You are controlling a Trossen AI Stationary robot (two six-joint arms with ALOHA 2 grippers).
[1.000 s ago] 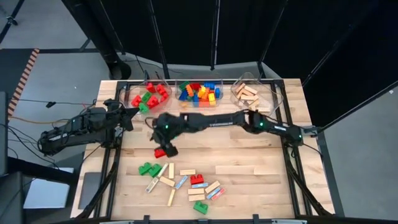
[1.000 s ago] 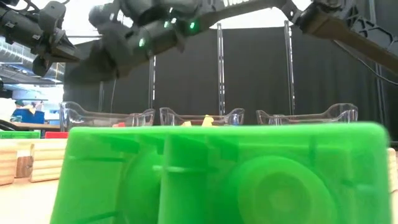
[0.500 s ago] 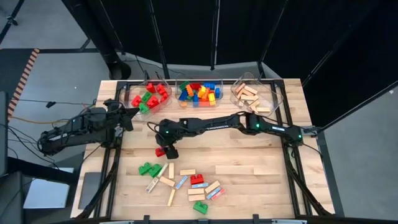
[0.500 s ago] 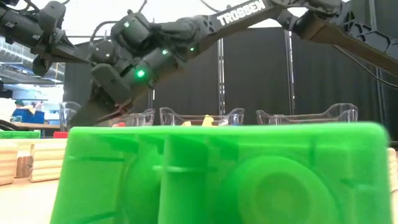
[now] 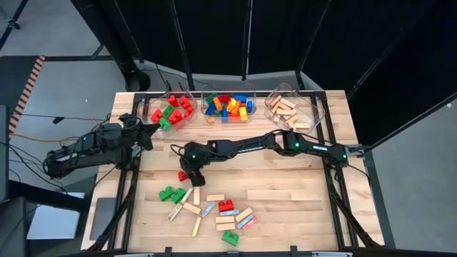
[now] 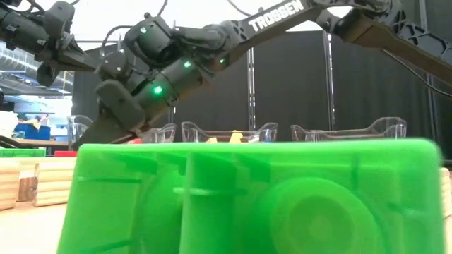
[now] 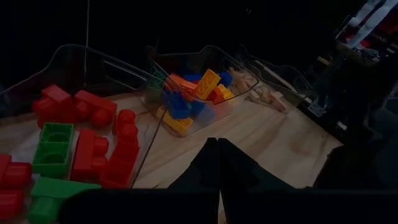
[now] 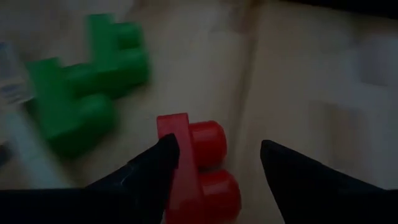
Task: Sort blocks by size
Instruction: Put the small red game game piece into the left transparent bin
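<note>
A red studded block lies on the table left of centre. My right gripper is low over it and open, one finger on each side of the block, and a gap shows beside one finger. Two green blocks lie just beyond it, toward the near edge. More blocks and wooden bars are scattered near the front edge. My left gripper is shut and holds nothing; it hangs by the table's left edge, next to the bin of red and green blocks.
Three clear bins stand along the far edge: red and green blocks, mixed small blocks, wooden bars. A green block sits right in front of the low camera and hides most of the table there.
My right gripper has come down over the red block and rolled a little at the wrist, staying open. The red block has stayed where it was on the table.
</note>
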